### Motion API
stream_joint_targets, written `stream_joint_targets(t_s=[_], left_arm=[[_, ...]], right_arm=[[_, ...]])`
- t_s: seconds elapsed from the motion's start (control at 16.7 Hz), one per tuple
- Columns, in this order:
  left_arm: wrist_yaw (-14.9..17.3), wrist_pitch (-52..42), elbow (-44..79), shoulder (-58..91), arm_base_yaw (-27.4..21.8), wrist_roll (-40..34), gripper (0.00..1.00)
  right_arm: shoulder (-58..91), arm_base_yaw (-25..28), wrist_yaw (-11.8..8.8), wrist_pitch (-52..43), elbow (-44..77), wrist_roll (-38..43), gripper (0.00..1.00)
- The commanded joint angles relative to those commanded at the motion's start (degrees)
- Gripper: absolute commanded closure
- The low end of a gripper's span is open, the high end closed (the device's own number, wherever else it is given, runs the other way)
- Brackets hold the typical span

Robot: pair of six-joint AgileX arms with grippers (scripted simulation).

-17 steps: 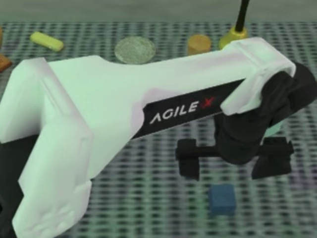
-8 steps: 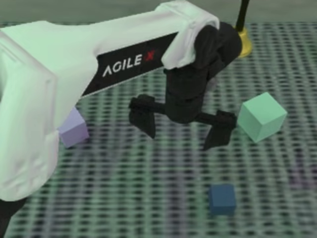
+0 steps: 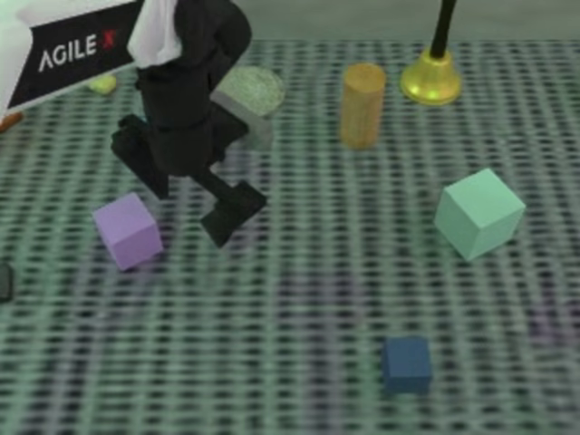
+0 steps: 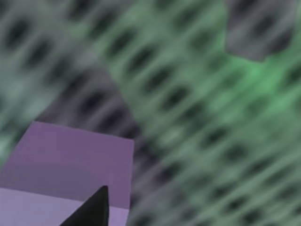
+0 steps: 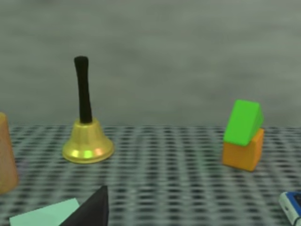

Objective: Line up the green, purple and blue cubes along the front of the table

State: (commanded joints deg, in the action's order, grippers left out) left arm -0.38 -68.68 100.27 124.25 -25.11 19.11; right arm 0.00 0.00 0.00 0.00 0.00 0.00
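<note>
The purple cube point(image 3: 129, 232) sits on the table point(image 3: 299, 299) at the left. My left gripper point(image 3: 188, 196) hangs open just behind and to the right of it, holding nothing. In the left wrist view the purple cube point(image 4: 70, 165) fills the near corner beside one dark fingertip point(image 4: 92, 212). At the right stands the green cube point(image 3: 478, 214), tilted on its footprint. Near the front edge, right of centre, is the blue cube point(image 3: 406, 364). My right gripper does not show from above. Its wrist view shows one dark fingertip point(image 5: 94, 209) next to a corner of the green cube point(image 5: 44, 214).
At the back stand a gold bell point(image 3: 432, 80), an orange cylinder point(image 3: 362, 104), a grey disc point(image 3: 250, 91) and a yellow piece point(image 3: 102, 83). A green wedge point(image 5: 243, 121) rests on an orange block point(image 5: 243, 150). A dark object point(image 3: 4, 281) lies at the left edge.
My left arm swung from beside the green cube across to the left and back, ending open next to the purple cube. None of the cubes moved.
</note>
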Motion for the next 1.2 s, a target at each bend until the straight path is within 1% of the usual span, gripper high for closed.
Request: stream_joint_targets(t_s=[0.12, 0.24, 0.42, 0.54, 0.9, 1.2], left_arm=[[0.13, 0.84, -1.83, -1.22, 4.47, 9.67, 0.00], [0.27, 1.78, -3.34, -2.56, 8.22, 16.95, 0.00], [0.45, 2.91, -4.73, -4.12, 11.93, 23.33, 0.00], [0.50, 3.19, -5.01, -4.49, 12.66, 24.54, 0.00], [0.48, 4.04, -5.48, -3.96, 12.47, 24.44, 0.00], [0.53, 14.19, -11.71, -0.37, 12.64, 24.58, 0.00]], right_arm=[[0.00, 0.00, 0.00, 0.00, 0.00, 0.00, 0.00], [0.00, 0.00, 0.00, 0.00, 0.00, 0.00, 0.00], [0.00, 0.00, 0.00, 0.00, 0.00, 0.00, 0.00], [0.00, 0.00, 0.00, 0.00, 0.00, 0.00, 0.00], [0.00, 0.00, 0.00, 0.00, 0.00, 0.00, 0.00], [0.00, 0.00, 0.00, 0.00, 0.00, 0.00, 0.00]])
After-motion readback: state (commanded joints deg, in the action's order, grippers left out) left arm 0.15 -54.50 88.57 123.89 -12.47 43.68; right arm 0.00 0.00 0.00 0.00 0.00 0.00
